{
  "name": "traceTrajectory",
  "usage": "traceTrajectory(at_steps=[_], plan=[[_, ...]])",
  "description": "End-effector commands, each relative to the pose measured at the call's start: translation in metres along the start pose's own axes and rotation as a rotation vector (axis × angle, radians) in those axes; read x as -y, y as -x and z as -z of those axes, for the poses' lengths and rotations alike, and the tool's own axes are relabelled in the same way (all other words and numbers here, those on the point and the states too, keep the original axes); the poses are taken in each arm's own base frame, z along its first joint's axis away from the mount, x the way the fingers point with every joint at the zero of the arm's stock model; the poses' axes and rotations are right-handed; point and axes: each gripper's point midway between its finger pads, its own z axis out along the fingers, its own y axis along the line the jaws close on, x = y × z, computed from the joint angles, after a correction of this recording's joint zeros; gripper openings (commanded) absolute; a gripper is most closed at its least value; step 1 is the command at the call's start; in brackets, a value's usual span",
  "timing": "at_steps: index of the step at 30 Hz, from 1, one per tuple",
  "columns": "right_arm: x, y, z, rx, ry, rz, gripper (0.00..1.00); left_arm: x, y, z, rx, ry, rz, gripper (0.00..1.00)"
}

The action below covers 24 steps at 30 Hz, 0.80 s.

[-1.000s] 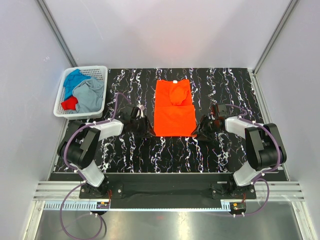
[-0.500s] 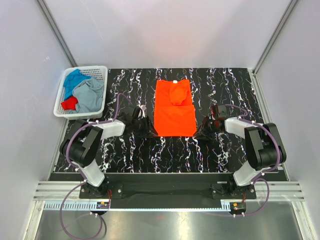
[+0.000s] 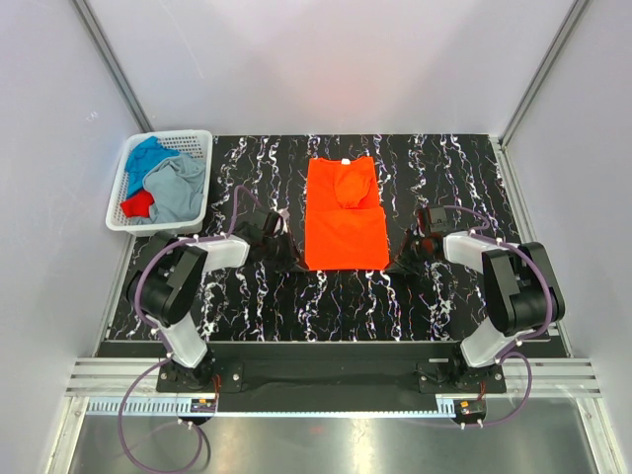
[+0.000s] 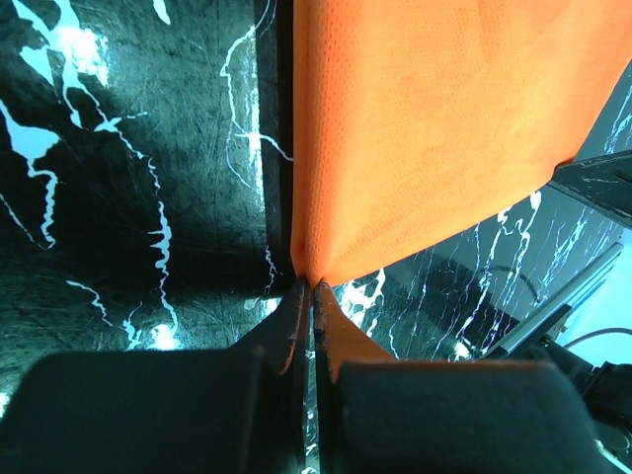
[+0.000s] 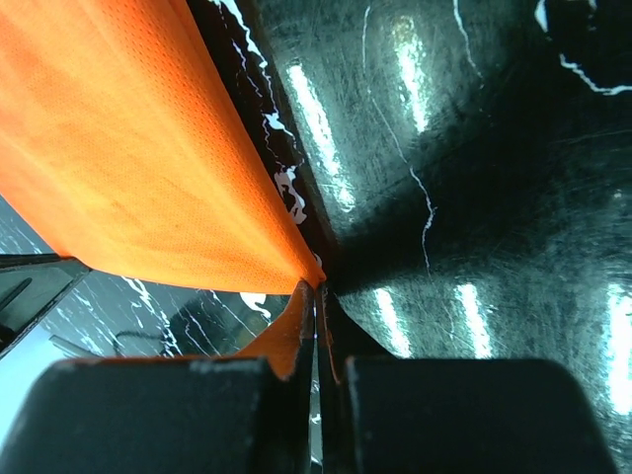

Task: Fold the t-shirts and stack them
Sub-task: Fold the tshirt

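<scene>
The bright orange short-sleeved cloth t-shirt (image 3: 344,212) lies flat at the middle of the black white-veined table (image 3: 444,163). Its long axis runs from the table's near edge to its far edge, with the white neck label (image 3: 346,159) at the far end. The left gripper (image 4: 309,291) is pinched together on the hem corner toward the table's left side. The right gripper (image 5: 318,293) is clamped likewise on the opposite corner. Both arms are equally near. The cloth extends straight ahead of each, which favours carrying the hem toward the table's far edge.
</scene>
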Motion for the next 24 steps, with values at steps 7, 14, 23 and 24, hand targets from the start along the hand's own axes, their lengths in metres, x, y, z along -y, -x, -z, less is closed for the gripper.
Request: traceTrajectory(at_steps=[7, 14, 23, 24], plan=[[0.034, -0.018, 0.016, 0.011, -0.135, 0.02, 0.0, -0.008, -0.021, 0.022, -0.005, 0.102, 0.01, 0.0], [0.04, -0.034, 0.028, 0.0, -0.135, 0.028, 0.0, -0.01, -0.044, 0.031, -0.015, 0.123, 0.008, 0.0], [0.029, -0.054, 0.051, 0.024, -0.084, 0.044, 0.0, -0.005, -0.069, 0.044, -0.003, 0.111, 0.013, 0.0], [0.027, -0.057, 0.052, 0.023, -0.079, 0.043, 0.0, -0.001, -0.07, 0.049, 0.0, 0.104, 0.012, 0.0]])
